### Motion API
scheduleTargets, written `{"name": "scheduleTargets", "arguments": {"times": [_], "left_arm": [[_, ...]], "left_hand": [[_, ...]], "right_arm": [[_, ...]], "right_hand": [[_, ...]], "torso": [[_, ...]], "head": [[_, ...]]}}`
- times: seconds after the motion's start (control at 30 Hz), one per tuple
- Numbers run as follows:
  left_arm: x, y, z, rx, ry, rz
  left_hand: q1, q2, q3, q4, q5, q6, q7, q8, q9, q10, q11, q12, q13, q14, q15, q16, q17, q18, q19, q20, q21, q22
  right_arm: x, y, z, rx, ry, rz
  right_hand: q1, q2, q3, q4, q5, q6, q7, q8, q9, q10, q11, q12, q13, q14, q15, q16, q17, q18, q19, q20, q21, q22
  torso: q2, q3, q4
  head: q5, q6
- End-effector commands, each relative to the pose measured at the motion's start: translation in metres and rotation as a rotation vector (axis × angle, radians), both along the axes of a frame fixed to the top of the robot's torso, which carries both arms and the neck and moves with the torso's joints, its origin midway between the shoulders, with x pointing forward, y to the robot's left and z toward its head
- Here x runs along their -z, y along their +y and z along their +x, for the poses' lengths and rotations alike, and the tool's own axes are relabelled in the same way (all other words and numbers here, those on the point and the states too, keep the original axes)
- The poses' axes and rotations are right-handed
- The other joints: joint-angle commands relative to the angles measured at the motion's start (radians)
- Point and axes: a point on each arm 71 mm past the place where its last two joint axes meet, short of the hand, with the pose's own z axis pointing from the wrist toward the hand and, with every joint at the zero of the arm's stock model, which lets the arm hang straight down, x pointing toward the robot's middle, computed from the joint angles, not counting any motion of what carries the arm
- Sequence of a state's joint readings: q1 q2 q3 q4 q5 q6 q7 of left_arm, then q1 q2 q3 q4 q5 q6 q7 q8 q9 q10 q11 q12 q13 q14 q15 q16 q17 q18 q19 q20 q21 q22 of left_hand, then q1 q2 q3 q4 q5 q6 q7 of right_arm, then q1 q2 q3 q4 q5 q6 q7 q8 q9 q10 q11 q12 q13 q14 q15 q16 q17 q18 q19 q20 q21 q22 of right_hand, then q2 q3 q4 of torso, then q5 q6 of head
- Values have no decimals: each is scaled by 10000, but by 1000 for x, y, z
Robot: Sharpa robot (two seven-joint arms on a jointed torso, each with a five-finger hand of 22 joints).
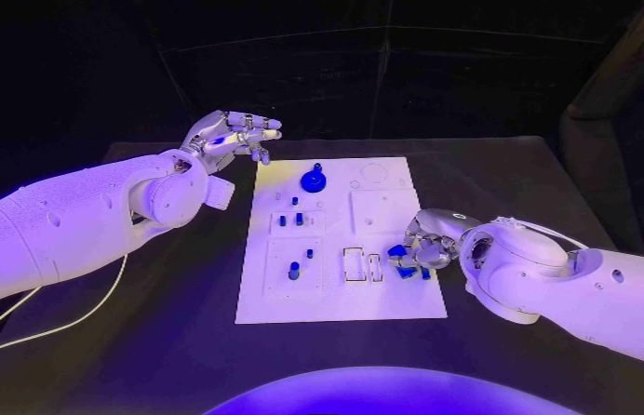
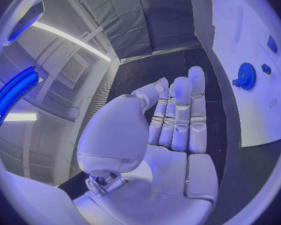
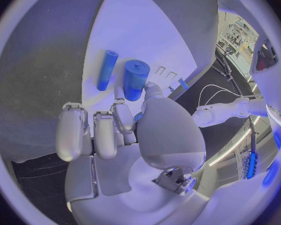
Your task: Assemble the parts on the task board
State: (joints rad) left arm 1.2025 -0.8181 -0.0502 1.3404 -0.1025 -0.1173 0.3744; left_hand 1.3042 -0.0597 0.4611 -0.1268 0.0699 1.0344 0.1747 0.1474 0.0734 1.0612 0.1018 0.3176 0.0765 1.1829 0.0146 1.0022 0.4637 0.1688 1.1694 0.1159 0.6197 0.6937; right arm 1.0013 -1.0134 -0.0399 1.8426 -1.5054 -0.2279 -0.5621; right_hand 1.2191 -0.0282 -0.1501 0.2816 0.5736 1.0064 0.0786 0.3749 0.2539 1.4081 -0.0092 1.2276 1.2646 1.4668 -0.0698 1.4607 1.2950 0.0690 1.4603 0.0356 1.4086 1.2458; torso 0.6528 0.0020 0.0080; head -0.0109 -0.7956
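Note:
The white task board (image 1: 342, 289) lies in the middle of the black table. A blue gear (image 1: 313, 180) (image 2: 246, 75) stands at its far end, and small blue pegs (image 1: 283, 220) (image 1: 294, 269) stand in its left column. My right hand (image 1: 422, 246) (image 3: 125, 130) is at the board's right edge with its fingers curled. Its thumb and a fingertip pinch a short blue cylinder (image 3: 135, 79) (image 1: 398, 251) that stands on the board. A thin blue peg (image 3: 107, 70) stands upright just beside it. My left hand (image 1: 231, 138) (image 2: 175, 120) hovers off the board's far left corner, fingers straight and holding nothing.
Rectangular slots (image 1: 353, 264) sit in the board just left of my right hand. Another small blue part (image 1: 406, 271) lies near that hand's fingers. A white cable (image 1: 81, 317) trails over the table at the near left. Bare black table surrounds the board.

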Motion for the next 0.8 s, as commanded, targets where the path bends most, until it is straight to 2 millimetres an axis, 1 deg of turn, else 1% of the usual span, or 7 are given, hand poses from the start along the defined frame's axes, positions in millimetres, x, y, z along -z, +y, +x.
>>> {"name": "scheduleTargets", "arguments": {"times": [0.03,0.13,0.2,0.37,0.57,0.63,0.8], "left_arm": [[-1,-1,0,119,-11,-96],[-1,-1,0,127,-10,-99],[-1,-2,0,138,-8,-102],[-1,-2,-1,147,-5,-105],[-1,-2,-1,144,1,-101],[-1,-2,-1,150,2,-103],[-1,-4,-1,199,3,-122]], "left_hand": [[-69,0,-46,23,66,-51,-1,52,-17,-71,15,47,-14,-59,28,22,-10,133,-56,-10,-39,-9],[-69,0,-46,23,66,-51,-1,52,-17,-71,15,47,-14,-59,28,22,-10,133,-56,-10,-39,-9],[-69,0,-46,23,66,-51,-1,52,-17,-71,15,47,-14,-59,28,22,-10,133,-56,-10,-39,-9],[-69,0,-46,23,66,-51,-1,52,-17,-71,15,47,-14,-59,28,22,-10,133,-56,-10,-39,-9],[-69,0,-46,23,66,-51,-1,52,-17,-71,15,47,-14,-59,28,22,-10,133,-56,-10,-39,-9],[-69,0,-46,23,66,-51,-1,52,-17,-71,15,47,-14,-59,28,22,-10,133,-56,-10,-39,-9],[-68,0,-49,18,69,-56,-5,55,-17,-80,12,57,-16,-63,27,26,-17,135,-58,-8,-45,-14]], "right_arm": [[-7,1,-3,750,-146,1360],[-10,2,-6,906,-174,1840],[-13,5,-8,995,-193,2197],[-16,12,-13,1047,-84,2681],[-13,25,-12,890,347,2770],[-11,31,-11,820,501,2720],[-5,43,-8,667,868,2425]], "right_hand": [[107,-11,-17,7,177,8,-75,62,91,27,9,-65,3,571,-83,33,7,-51,21,-78,20,5],[106,-11,-44,31,387,5,-76,58,117,37,8,-65,29,570,-83,33,13,-50,20,-79,19,4],[106,-12,-49,34,411,7,-77,59,122,51,7,-41,54,573,-84,40,31,-49,19,-79,16,-2],[102,-10,-54,38,433,13,-78,62,128,70,6,-5,88,580,-85,54,67,-53,26,-79,27,20],[81,-3,-67,51,449,32,-83,71,140,80,3,1,100,586,-86,67,98,-60,40,-80,46,57],[69,12,-75,57,457,66,-94,89,156,79,-4,-18,90,588,-90,69,101,-60,41,-82,48,59],[-25,35,-151,66,279,168,-134,147,230,64,-36,-114,41,584,-114,61,82,-59,44,-97,51,64]], "torso": [[-14,-12,-1],[-12,-19,11],[-10,-17,25],[-1,-13,29],[7,-14,8],[-2,-21,-7],[5,-12,26]], "head": [[-20,12],[-29,27],[-29,28],[-32,36],[-3,40],[-6,55],[-16,63]]}}
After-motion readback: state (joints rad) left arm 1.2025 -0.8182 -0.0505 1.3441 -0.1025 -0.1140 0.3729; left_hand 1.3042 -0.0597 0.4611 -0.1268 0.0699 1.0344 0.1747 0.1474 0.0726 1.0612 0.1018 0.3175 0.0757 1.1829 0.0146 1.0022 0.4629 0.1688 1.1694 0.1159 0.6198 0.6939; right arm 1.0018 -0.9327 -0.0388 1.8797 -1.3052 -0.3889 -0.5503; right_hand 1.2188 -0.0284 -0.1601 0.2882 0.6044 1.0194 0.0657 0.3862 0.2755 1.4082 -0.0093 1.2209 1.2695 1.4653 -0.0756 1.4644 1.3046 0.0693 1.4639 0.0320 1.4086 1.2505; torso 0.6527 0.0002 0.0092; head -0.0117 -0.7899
